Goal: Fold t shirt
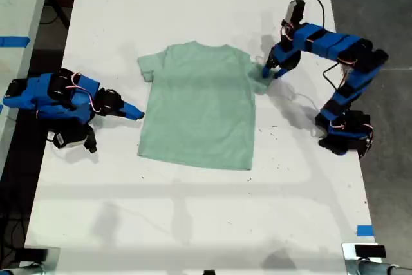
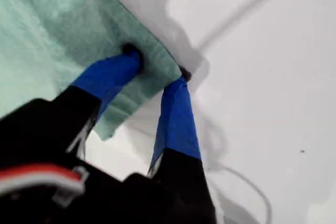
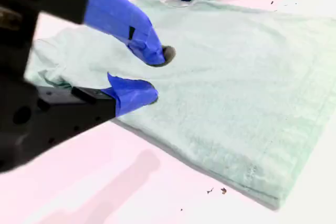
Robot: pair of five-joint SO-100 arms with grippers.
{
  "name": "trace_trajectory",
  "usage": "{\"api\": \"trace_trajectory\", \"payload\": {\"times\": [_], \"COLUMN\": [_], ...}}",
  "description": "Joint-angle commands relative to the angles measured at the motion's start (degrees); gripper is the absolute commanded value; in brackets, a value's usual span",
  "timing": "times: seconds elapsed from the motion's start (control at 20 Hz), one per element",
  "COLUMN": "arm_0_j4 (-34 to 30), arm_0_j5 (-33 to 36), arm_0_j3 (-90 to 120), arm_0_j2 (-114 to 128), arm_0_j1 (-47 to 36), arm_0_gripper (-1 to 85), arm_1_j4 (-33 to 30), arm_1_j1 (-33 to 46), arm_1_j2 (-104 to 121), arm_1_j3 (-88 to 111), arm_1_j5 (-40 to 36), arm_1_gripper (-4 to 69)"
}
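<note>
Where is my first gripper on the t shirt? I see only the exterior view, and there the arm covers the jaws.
Observer: Your first gripper stands at the sleeve edge of the t shirt, with one finger on top of the cloth and the other beside the hem on the table.
Operator: Are the jaws closed on it?
Observer: Not yet. They are apart, with the sleeve corner between them.
Operator: And my second gripper?
Observer: Your second gripper is open just off the shirt's side edge, and holds nothing.
</note>
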Motion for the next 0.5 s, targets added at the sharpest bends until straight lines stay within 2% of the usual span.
{"api": "trace_trajectory", "payload": {"times": [0.0,0.1,0.25,0.45], "arm_0_j4": [-0.44,-0.44,-0.44,-0.44], "arm_0_j5": [-0.18,-0.18,-0.18,-0.18], "arm_0_j3": [-0.53,-0.53,-0.53,-0.53], "arm_0_j2": [0.35,0.35,0.35,0.35], "arm_0_j1": [0.7,0.7,0.7,0.7], "arm_0_gripper": [7.9,7.9,8.0,8.0], "arm_1_j4": [4.04,-1.76,-8.35,-14.59], "arm_1_j1": [0.26,-0.62,-1.41,-9.05], "arm_1_j2": [-3.96,8.44,28.39,43.68], "arm_1_j3": [-3.34,6.5,17.23,18.28], "arm_1_j5": [3.43,5.71,4.83,3.52], "arm_1_gripper": [-1.0,-1.0,-1.0,-0.9]}}
